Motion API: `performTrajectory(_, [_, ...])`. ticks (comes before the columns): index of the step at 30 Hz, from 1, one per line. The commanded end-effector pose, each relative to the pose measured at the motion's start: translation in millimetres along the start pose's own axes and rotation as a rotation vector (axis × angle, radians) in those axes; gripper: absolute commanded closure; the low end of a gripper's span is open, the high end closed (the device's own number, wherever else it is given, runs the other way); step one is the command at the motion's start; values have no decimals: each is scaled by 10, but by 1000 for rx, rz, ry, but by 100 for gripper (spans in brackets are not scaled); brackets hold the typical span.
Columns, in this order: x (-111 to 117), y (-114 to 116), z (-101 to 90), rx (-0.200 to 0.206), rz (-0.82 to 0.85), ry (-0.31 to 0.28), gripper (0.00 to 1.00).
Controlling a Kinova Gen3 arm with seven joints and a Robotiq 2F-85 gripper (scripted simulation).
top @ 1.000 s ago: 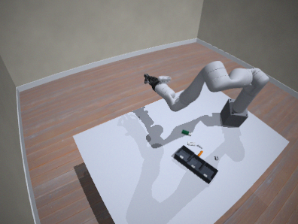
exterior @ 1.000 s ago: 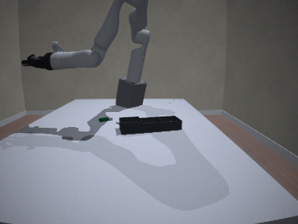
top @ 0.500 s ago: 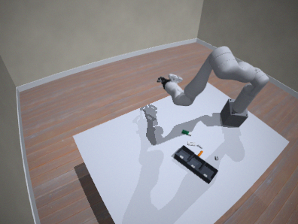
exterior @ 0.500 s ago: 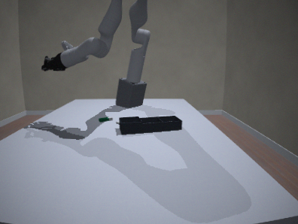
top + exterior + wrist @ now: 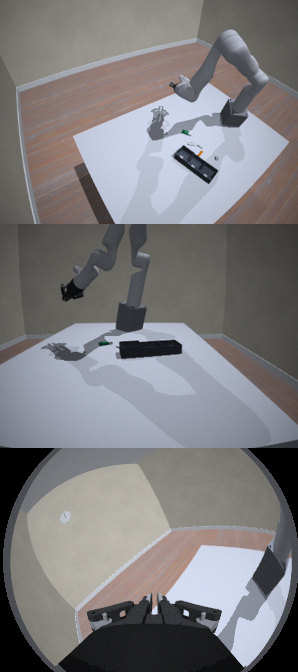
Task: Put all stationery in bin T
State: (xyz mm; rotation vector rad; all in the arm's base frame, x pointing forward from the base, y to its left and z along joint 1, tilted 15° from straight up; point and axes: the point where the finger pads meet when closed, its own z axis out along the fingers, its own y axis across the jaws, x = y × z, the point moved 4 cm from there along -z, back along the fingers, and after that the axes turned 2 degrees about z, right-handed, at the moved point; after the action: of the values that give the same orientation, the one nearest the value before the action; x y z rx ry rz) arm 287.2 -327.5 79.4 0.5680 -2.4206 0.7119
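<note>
Three black bins (image 5: pixel 196 163) in a row sit on my white table (image 5: pixel 113 158). A green item (image 5: pixel 185 132) lies beside them, an orange one (image 5: pixel 200 152) at their rim (too small to identify). My gripper (image 5: pixel 67 294) hangs high above the table, fingers pinched narrow on nothing.

Black bins (image 5: pixel 196 164), white table (image 5: pixel 113 158), green item (image 5: pixel 185 131), seemingly orange pen (image 5: pixel 200 152).

I have the arm (image 5: pixel 113 250) folded high, gripper (image 5: pixel 67 294) raised off to the side, fingers shut on nothing.
</note>
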Motion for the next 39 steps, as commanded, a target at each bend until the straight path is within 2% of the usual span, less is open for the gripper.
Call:
performTrajectory(1, [46, 94, -91, -59, 39, -47, 91])
performTrajectory(2, [29, 170, -120, -59, 39, -47, 91])
performTrajectory(4, [8, 292, -185, -124, 65, -91, 91])
performTrajectory(5, [-13, 365, -220, -124, 65, -91, 91])
performTrajectory(6, [-23, 420, -257, -161, 82, -120, 91])
performTrajectory(7, [-39, 481, -296, -185, 92, -138, 91])
performTrajectory(8, [-61, 550, -336, -185, 92, -138, 91])
performTrajectory(9, [-74, 601, -378, -222, 109, -167, 91])
performTrajectory(11, [-74, 601, -378, -222, 109, -167, 91])
performTrajectory(14, [-122, 762, -512, -300, 147, -234, 91])
performTrajectory(16, [-174, 884, -613, -300, 147, -234, 91])
performTrajectory(18, [-207, 978, -714, -353, 175, -284, 91])
performTrajectory(19, [-234, 1033, -771, -353, 175, -284, 91])
performTrajectory(20, [-248, 1073, -824, -385, 194, -317, 91])
performTrajectory(21, [-268, 1118, -880, -403, 204, -334, 91])
performTrajectory(22, [-293, 1162, -934, -403, 204, -334, 91])
performTrajectory(24, [-326, 1240, -1050, -450, 234, -385, 91])
performTrajectory(25, [-346, 1272, -1098, -450, 234, -385, 91])
performTrajectory(26, [-359, 1305, -1157, -480, 254, -419, 91])
performTrajectory(28, [-359, 1305, -1157, -480, 254, -419, 91])
performTrajectory(30, [-384, 1369, -1277, -535, 296, -486, 91])
performTrajectory(32, [-436, 1441, -1417, -535, 296, -486, 91])
performTrajectory(33, [-447, 1468, -1480, -562, 319, -521, 91])
performTrajectory(35, [-485, 1521, -1611, -574, 329, -536, 91])
performTrajectory(37, [-511, 1567, -1748, -609, 363, -585, 91])
performTrajectory(38, [-522, 1578, -1783, -609, 363, -585, 91])
performTrajectory(39, [-529, 1597, -1850, -633, 388, -620, 91])
